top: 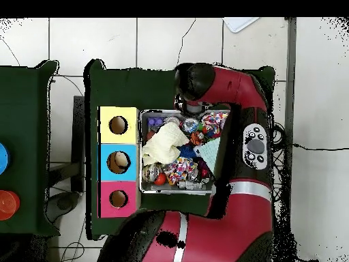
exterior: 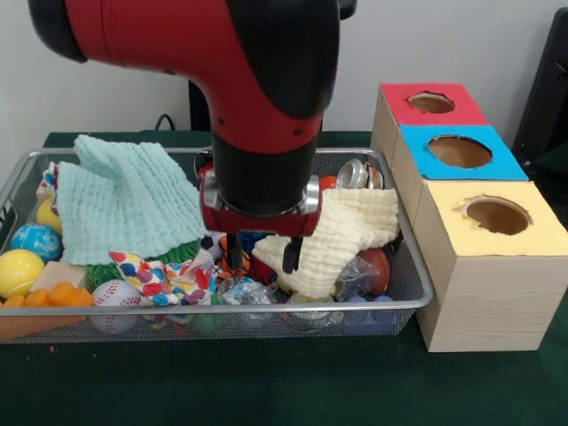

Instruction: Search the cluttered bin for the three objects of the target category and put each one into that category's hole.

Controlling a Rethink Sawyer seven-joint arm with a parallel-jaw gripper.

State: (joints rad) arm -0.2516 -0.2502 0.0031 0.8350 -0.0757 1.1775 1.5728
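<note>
End effector (exterior: 263, 253) | open, above bin (exterior: 417, 275) | bottle (exterior: 247, 291) just below

A dark green bench (exterior: 266, 390) fills the lower part of the front view. Directly on it rest a wire mesh bin (exterior: 417, 282) at centre left and a row of three pale wooden boxes (exterior: 484, 302) just beside it at right.

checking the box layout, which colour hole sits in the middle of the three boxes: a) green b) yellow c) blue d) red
c, the blue hole sits between the red hole behind it and the yellow hole in front, and the overhead view shows the same order.
</note>
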